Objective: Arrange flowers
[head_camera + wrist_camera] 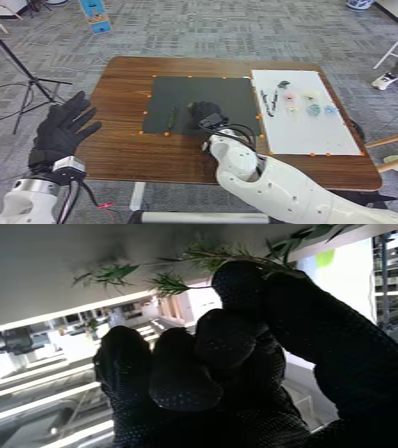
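Well, your right hand (206, 110): fingers pinching a green sprig (213, 256) at the dark mat (231, 90), seemingly for placing near the slim stem (171, 119).
Your left hand (62, 125): relaxed beside the table (115, 155), leaving room.
Flowers (314, 110): on the white sheet (311, 140), ready for adding.

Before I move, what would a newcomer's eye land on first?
Probably the right hand, over the dark mat, pinching a feathery green sprig. Next, the bright white sheet on the table's right, dotted with small pale flowers towards its far end. Then the open left hand, at the table's left edge.
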`<action>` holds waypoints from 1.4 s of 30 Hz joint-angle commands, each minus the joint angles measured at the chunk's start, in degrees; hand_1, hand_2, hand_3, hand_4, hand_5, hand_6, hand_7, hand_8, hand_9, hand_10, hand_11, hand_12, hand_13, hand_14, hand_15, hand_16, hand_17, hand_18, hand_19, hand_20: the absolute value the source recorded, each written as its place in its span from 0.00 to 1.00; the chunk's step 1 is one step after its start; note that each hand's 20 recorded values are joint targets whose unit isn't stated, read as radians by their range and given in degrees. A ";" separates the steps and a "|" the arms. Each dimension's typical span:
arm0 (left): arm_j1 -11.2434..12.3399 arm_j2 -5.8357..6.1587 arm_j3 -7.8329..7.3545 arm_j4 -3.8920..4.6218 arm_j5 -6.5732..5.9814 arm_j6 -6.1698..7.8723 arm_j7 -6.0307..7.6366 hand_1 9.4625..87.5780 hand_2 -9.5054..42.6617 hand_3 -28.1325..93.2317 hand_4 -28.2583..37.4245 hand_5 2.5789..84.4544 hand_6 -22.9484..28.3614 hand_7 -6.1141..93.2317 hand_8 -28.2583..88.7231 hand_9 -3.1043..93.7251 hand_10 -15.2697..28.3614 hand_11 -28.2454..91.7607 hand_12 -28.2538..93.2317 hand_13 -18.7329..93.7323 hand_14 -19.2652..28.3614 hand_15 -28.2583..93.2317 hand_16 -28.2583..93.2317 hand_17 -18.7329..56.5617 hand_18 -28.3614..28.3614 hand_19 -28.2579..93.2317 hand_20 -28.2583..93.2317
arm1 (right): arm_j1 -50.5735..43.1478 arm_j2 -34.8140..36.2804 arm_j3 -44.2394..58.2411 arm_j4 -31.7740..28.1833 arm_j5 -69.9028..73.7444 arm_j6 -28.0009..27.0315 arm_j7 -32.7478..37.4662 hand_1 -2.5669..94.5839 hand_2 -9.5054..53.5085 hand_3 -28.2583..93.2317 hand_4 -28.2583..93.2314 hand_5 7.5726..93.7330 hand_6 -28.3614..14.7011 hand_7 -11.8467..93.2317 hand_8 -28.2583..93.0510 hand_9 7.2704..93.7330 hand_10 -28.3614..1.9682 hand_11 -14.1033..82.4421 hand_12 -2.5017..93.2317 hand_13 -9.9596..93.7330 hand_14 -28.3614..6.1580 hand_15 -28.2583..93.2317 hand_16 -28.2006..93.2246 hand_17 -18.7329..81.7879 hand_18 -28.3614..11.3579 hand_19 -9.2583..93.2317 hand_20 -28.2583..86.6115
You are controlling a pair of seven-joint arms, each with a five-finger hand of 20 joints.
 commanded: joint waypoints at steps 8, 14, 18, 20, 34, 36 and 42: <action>0.21 -0.35 -0.13 -0.09 -0.40 -0.03 -0.18 0.21 0.03 0.71 0.00 0.30 0.49 0.22 0.17 0.26 0.57 0.34 0.37 0.33 0.67 0.33 0.28 0.10 0.89 0.56 0.31 | -0.43 2.16 -1.54 0.24 -0.99 -6.59 1.89 0.42 0.00 0.93 0.21 0.71 0.63 0.62 0.46 0.81 0.60 0.74 0.60 0.78 0.52 0.95 0.58 0.59 0.14 1.00 0.85; 0.29 -0.41 -0.18 -0.13 -0.42 -0.25 -0.30 0.22 0.04 0.70 0.00 0.30 0.49 0.23 0.17 0.26 0.57 0.34 0.37 0.33 0.67 0.33 0.28 0.10 0.89 0.56 0.31 | -1.31 1.59 0.25 0.86 0.06 -11.46 2.76 0.43 0.00 0.92 0.20 0.71 0.63 0.62 0.45 0.81 0.60 0.74 0.60 0.78 0.52 0.95 0.58 0.59 0.14 1.00 0.85; 0.45 -0.47 -0.25 -0.15 -0.50 -0.07 -0.24 0.22 0.04 0.70 0.00 0.29 0.49 0.22 0.17 0.26 0.57 0.34 0.37 0.33 0.67 0.33 0.28 0.10 0.89 0.56 0.31 | -1.71 1.52 0.57 0.98 0.17 -12.55 2.75 0.43 0.00 0.92 0.20 0.70 0.63 0.62 0.44 0.81 0.59 0.74 0.60 0.78 0.52 0.95 0.58 0.59 0.14 1.00 0.85; 0.37 -0.50 -0.19 -0.11 -0.51 -0.26 -0.30 0.21 0.04 0.70 0.00 0.29 0.49 0.22 0.17 0.26 0.57 0.34 0.37 0.33 0.67 0.33 0.28 0.10 0.89 0.56 0.31 | -2.01 1.68 0.92 0.35 1.03 -13.70 2.63 0.43 0.00 0.91 0.20 0.70 0.63 0.62 0.44 0.81 0.60 0.74 0.60 0.78 0.52 0.94 0.58 0.59 0.14 1.00 0.85; 1.18 -0.63 -0.44 -0.52 -0.59 -0.10 0.07 0.22 0.05 0.70 0.00 0.30 0.49 0.22 0.17 0.26 0.57 0.34 0.37 0.33 0.67 0.33 0.28 0.10 0.89 0.56 0.31 | -4.48 2.50 6.34 -3.64 5.67 -20.53 0.17 0.32 0.01 0.88 0.10 0.74 0.63 0.51 0.37 0.78 0.54 0.78 0.47 0.77 0.51 0.93 0.57 0.58 0.12 1.00 0.83; 1.05 -0.60 -0.51 -0.51 -0.62 -0.17 -0.04 0.22 0.05 0.70 0.00 0.30 0.49 0.22 0.17 0.26 0.57 0.34 0.37 0.33 0.67 0.33 0.28 0.10 0.89 0.56 0.31 | -4.93 3.09 7.40 -5.15 6.76 -20.40 -0.09 0.30 0.04 0.89 0.10 0.75 0.63 0.51 0.29 0.78 0.53 0.77 0.47 0.77 0.50 0.93 0.57 0.58 0.12 1.00 0.83; 1.23 -0.71 -0.68 -0.66 -0.58 0.09 0.15 0.22 0.05 0.69 0.00 0.30 0.49 0.22 0.17 0.26 0.57 0.34 0.37 0.33 0.67 0.33 0.28 0.10 0.89 0.56 0.31 | -7.69 4.10 15.28 -10.43 15.71 -25.50 -2.32 0.26 0.06 0.89 0.10 0.76 0.62 0.50 0.17 0.78 0.52 0.77 0.47 0.77 0.49 0.93 0.57 0.58 0.12 1.00 0.82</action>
